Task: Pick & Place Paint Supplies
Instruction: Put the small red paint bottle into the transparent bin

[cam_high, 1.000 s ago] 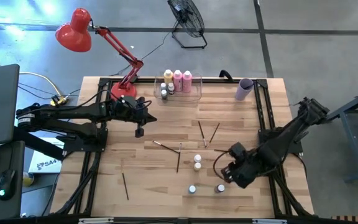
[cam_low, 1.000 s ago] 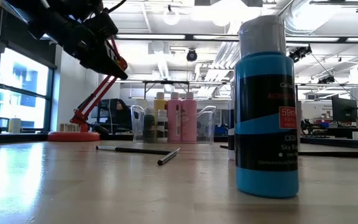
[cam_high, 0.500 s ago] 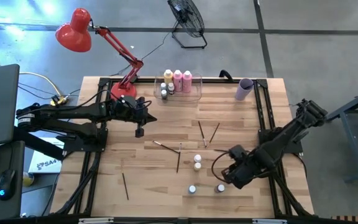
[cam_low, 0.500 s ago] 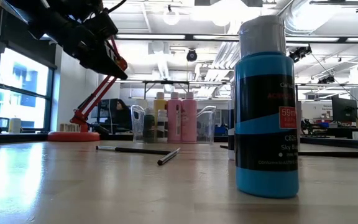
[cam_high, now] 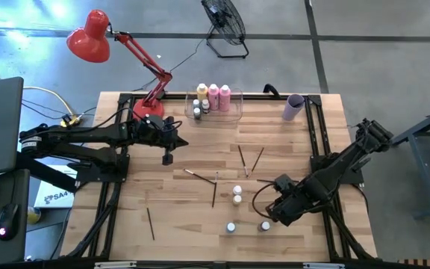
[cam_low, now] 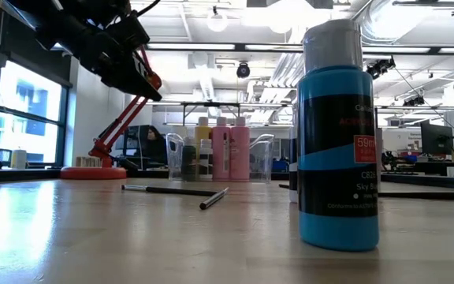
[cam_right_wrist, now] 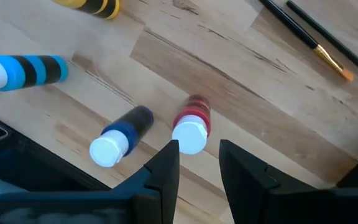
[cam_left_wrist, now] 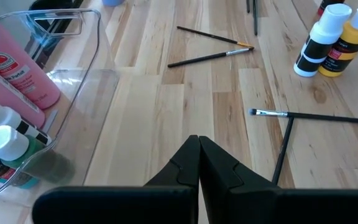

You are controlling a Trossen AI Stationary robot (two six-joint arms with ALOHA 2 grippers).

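- The right gripper (cam_high: 269,212) hovers well above the lower right of the table in the high view, with its fingers apart and nothing held. It is just beside a small red bottle (cam_right_wrist: 191,129), which shows right past the finger gap in the right wrist view.
- A small blue bottle (cam_right_wrist: 120,135) stands near the red one. If the gripper comes down a bit off, a finger could bump the blue bottle and knock it over.
- The red bottle has a smooth white cap, so I think it could slip out or tip.
- Loose brushes (cam_high: 215,188) lie in the middle of the table. A dropped bottle could roll into them.
- The clear bin (cam_high: 216,103) with the pink bottles (cam_high: 219,96) is at the top middle, well apart, so the carry is long.
- The left gripper (cam_high: 168,158) waits at the middle left, fingers pressed together and holding nothing.
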